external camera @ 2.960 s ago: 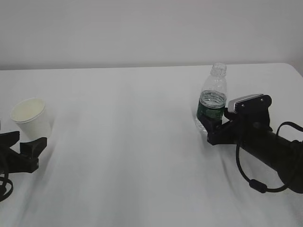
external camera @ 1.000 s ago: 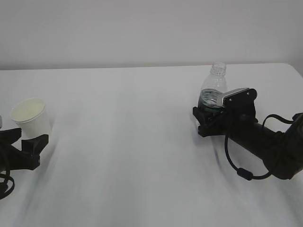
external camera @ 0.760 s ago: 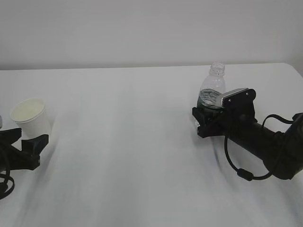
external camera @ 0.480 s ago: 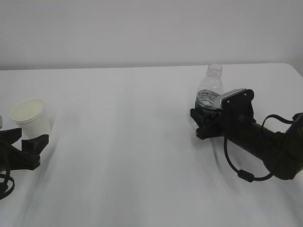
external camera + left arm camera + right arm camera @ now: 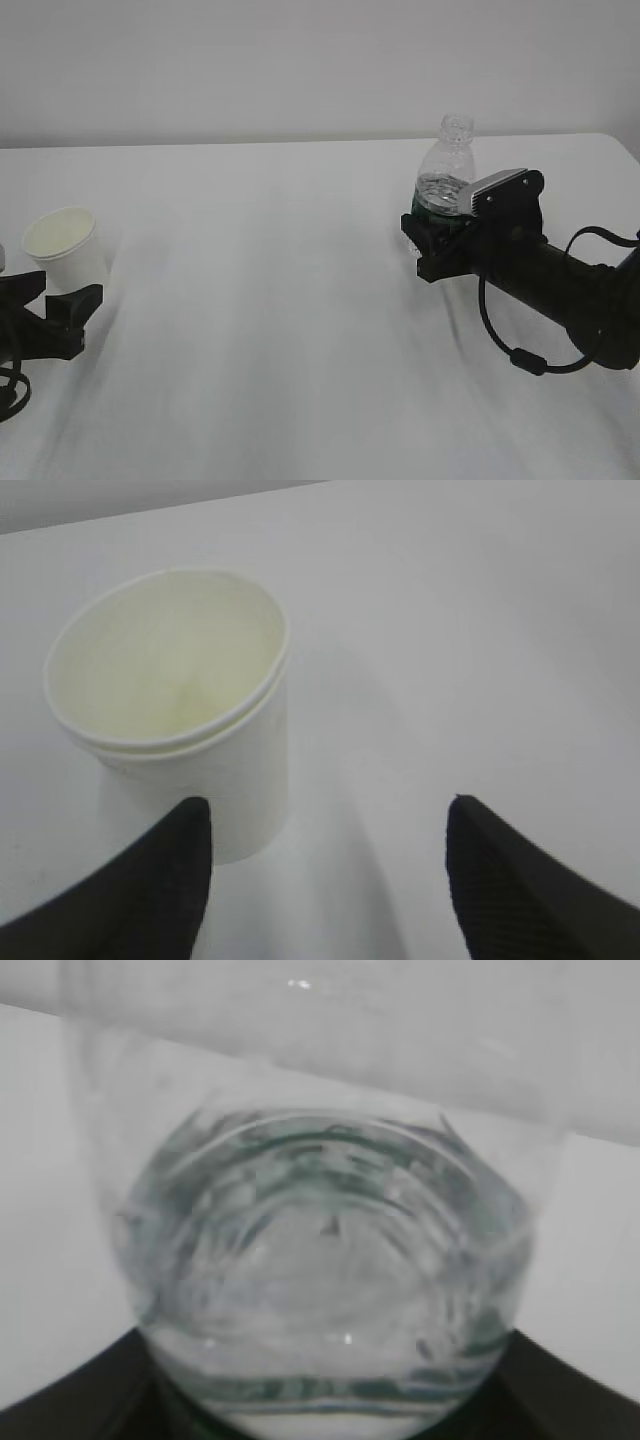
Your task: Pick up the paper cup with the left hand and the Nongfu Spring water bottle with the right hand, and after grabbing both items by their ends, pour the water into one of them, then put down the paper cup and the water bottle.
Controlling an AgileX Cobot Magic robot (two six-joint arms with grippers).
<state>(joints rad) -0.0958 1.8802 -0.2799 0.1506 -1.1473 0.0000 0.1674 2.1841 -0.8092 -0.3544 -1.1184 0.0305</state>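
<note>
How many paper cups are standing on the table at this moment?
1. The paper cup stands upright at the far left of the table, just ahead of the left gripper. No other cup shows in any view.

Exterior: front-on, slanted down across table (image 5: pixel 300 300). Left wrist: close above cup (image 5: pixel 175 740). Right wrist: tight on bottle (image 5: pixel 330 1260). Exterior shares both.

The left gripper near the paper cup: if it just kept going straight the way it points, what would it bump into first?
Most likely the paper cup. The left gripper is open, and the cup stands just ahead, nearer one finger than centred, so that finger might hit its side first. Depth is hard to judge.
</note>
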